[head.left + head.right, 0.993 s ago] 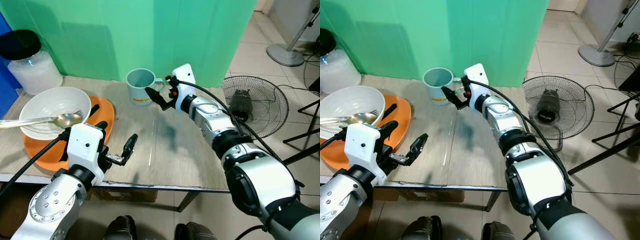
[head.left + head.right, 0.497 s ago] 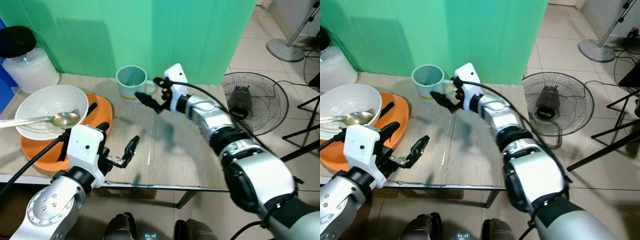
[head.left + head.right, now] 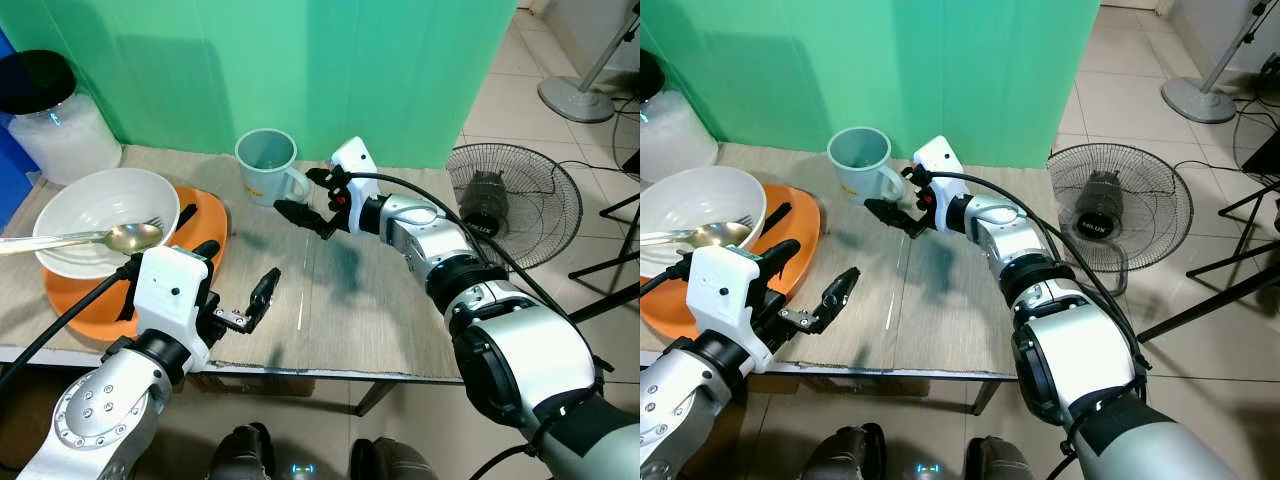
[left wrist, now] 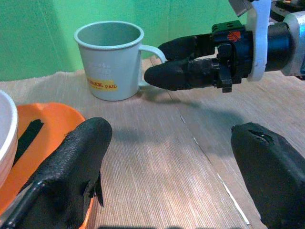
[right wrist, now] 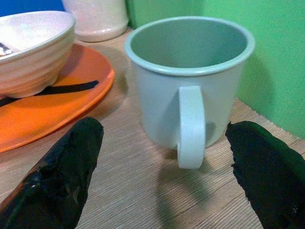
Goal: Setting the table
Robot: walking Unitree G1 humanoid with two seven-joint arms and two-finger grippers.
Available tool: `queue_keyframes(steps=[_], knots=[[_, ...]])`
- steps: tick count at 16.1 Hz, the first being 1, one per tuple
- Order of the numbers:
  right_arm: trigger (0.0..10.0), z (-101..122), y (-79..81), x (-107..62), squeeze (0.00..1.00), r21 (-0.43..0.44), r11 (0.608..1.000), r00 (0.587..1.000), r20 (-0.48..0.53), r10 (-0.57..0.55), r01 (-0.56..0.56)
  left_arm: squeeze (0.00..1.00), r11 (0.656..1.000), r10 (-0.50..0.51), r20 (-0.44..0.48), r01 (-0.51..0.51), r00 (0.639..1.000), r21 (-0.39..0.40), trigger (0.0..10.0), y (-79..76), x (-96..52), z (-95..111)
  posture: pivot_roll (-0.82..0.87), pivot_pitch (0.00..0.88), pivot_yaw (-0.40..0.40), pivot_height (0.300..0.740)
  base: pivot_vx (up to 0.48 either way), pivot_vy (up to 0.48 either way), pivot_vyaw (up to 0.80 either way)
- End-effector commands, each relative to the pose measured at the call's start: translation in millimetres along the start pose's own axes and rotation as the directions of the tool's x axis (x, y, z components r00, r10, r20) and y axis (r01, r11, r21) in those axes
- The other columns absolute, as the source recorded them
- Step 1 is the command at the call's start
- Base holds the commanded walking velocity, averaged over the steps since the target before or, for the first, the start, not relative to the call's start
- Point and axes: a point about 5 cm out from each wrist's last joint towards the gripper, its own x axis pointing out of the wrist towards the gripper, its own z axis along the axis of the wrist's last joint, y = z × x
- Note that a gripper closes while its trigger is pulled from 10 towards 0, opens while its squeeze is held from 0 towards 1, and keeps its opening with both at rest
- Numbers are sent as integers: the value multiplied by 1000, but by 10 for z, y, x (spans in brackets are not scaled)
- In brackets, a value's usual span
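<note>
A pale grey-blue mug [image 3: 266, 163] stands upright and empty at the back of the table, its handle [image 5: 191, 125] turned toward my right gripper [image 3: 303, 196]. That gripper is open, level with the handle and just short of it, with one finger [image 5: 64, 179] on either side. My left gripper [image 3: 236, 276] hovers open over the table's front edge, holding nothing, its fingers [image 4: 78, 160] spread wide. A white bowl [image 3: 100, 205] with a spoon [image 3: 127, 238] and a fork rests on an orange plate [image 3: 205, 235] at the left.
A black strip [image 3: 186, 216] lies on the plate beside the bowl. A white jar with a black lid [image 3: 52, 108] stands at the back left against the green backdrop. A floor fan [image 3: 512, 205] sits right of the wooden table [image 3: 360, 300].
My right gripper has come lower and forward beside the mug, lining up on its handle. The view has shifted slightly. The left gripper has stayed put.
</note>
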Motion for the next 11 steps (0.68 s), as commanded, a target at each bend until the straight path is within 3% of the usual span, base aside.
queue_keyframes(steps=[1, 2, 3, 4, 11], knots=[[10000, -80, 47, 15, 0, 21, 1000, 1000, -11, 4, -4, 0, 1000, -18, -6, 18, 1000, -3, 10000, -16, 4, -7, -20, 181, -16, 740, 0, 0, 0], [10000, -101, 96, 37, 0, 46, 998, 999, -1, 34, -34, 0, 1000, -20, -4, 20, 1000, -3, 10000, -18, 8, -4, -19, 180, -16, 740, 0, 0, 0], [7804, -146, 130, 48, 0, 48, 998, 999, -17, 47, -46, 0, 1000, -24, 2, 24, 1000, -5, 10000, -24, 12, 1, -18, 179, -17, 740, 0, 0, 0], [0, -177, 148, 51, 0, 52, 997, 998, -28, 52, -51, 0, 1000, -28, 7, 28, 1000, -7, 10000, -29, 17, 7, -19, 178, -18, 740, 0, 0, 0], [0, -244, 135, 50, 0, 132, 990, 999, -3, -49, 49, 0, 999, -34, 25, 34, 999, 10, 10000, -24, 44, 21, -20, 169, -16, 740, 0, 0, 0]])
